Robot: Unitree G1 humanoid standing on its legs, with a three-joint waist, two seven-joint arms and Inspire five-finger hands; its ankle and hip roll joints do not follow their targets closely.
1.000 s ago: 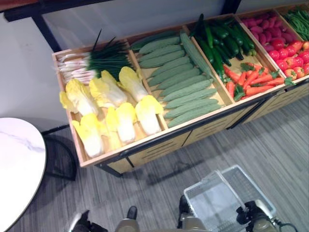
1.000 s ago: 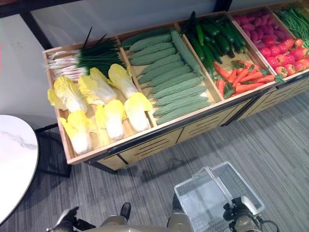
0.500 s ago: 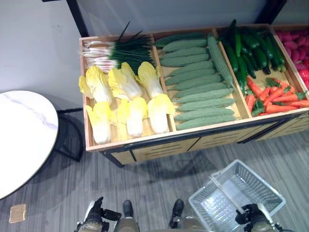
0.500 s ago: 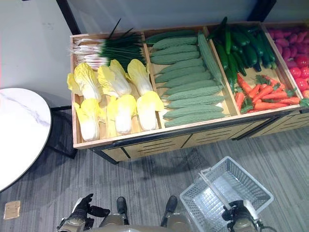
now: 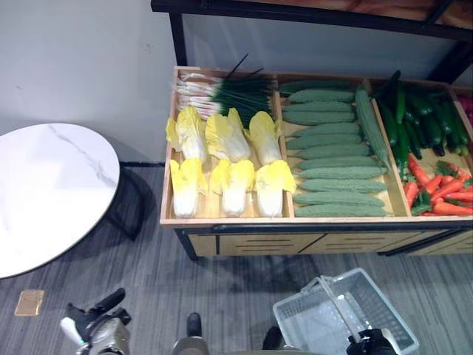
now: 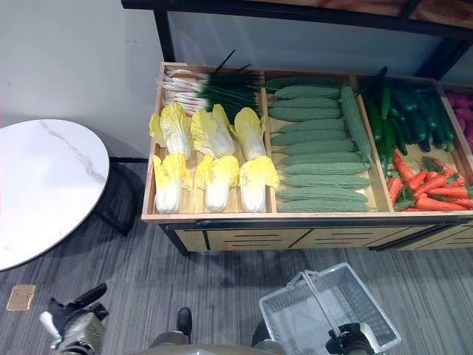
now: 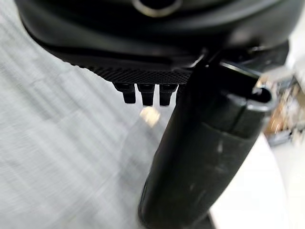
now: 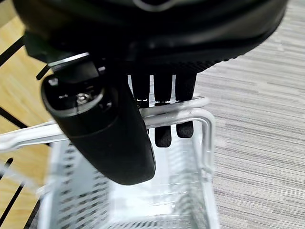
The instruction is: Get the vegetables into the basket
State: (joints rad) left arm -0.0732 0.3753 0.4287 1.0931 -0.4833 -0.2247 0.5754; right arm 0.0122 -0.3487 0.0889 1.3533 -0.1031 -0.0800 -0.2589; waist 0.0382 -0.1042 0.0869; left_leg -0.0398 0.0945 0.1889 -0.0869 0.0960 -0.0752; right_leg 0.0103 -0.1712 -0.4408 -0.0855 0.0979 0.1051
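Grey striped floor (image 5: 222,296) runs below a wooden produce stand (image 5: 295,222) in the left eye view. Ahead of the left hand (image 5: 96,325) lie yellow cabbages (image 5: 229,159) and scallions (image 5: 222,92); ahead of the right hand (image 5: 373,344) lie bitter gourds (image 5: 332,163), cucumbers (image 5: 425,122) and carrots (image 5: 443,194). A white plastic basket (image 5: 369,299) hangs from the right hand, empty. A round marble table (image 5: 44,192) stands beyond the left hand, to its left.

In the left wrist view the left hand (image 7: 157,47) hangs over the floor, fingers loosely extended, holding nothing.

In the right wrist view the right hand (image 8: 143,43) curls its fingers round the basket handle (image 8: 190,110), the basket directly beneath it.
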